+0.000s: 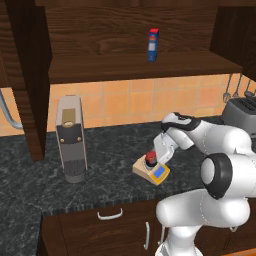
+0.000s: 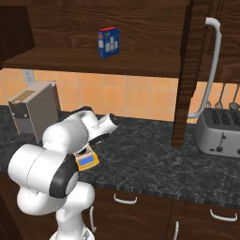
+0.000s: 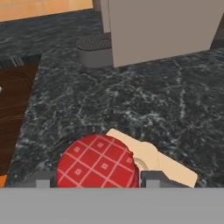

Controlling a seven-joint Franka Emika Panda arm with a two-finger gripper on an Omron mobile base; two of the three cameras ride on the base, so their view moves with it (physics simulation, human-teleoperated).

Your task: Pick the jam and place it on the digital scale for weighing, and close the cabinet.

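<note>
The tool (image 1: 152, 159) grips the small dark red-lidded jam jar (image 3: 98, 162) over the tan wedge-shaped digital scale (image 1: 150, 171) on the black stone bench (image 1: 115, 150). Placing step: next, release, then close the dark brown wooden cabinet (image 2: 187, 70) at twelve o'clock.

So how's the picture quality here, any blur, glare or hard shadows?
Left base view: sharp, evenly lit, soft shade under the cabinet shelf. Right base view: equally crisp, no glare on the toaster. Hand view: the jam lid looks soft and oversized up close, with the gripper closed on it over the scale.
</note>
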